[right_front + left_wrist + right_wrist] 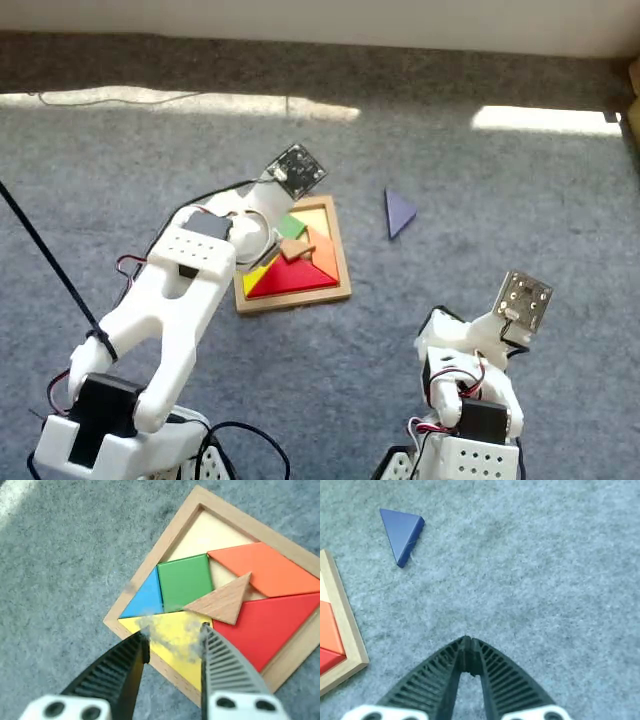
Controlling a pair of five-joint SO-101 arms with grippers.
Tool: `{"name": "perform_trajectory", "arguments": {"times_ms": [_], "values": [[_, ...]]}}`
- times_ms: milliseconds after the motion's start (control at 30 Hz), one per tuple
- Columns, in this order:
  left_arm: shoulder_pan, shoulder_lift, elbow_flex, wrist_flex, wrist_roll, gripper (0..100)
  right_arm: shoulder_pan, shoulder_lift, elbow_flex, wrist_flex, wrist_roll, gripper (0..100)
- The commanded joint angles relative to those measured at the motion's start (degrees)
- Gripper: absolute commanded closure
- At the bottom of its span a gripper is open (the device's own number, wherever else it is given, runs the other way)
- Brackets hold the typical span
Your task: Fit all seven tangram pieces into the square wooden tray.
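Note:
The square wooden tray lies on the carpet and holds a red triangle, an orange parallelogram, a green square, a light blue triangle and a yellow triangle. A plain wooden triangle rests tilted on top of the others. My left gripper hovers open just above the yellow piece. The dark blue triangle lies loose on the carpet right of the tray. My right gripper is shut, empty, over bare carpet near the tray's corner.
Grey carpet covers the floor, with sunlit strips along the far edge. A black cable runs at the left beside the left arm. The right arm's base sits at the front right.

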Motion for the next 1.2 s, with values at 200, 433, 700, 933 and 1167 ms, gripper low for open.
{"name": "perform_trajectory", "arguments": {"times_ms": [200,433,700,933,1167], "values": [[-1.71,-2.42,9.8,-14.95,0.97,83,0.66,-1.01,6.64,-0.84,0.44,99.5],[-1.63,-2.42,13.23,-23.56,6.59,83,0.66,-1.01,6.64,-0.84,0.35,99.5],[-0.66,-1.89,13.58,-24.53,6.51,83,0.66,-1.01,6.64,-0.84,0.35,99.5],[0.13,6.11,11.74,-30.33,6.68,83,0.66,-1.01,6.64,-0.75,0.26,99.5],[1.01,6.37,11.21,-32.26,6.86,83,0.66,-0.92,6.64,-0.75,0.26,99.5]]}}
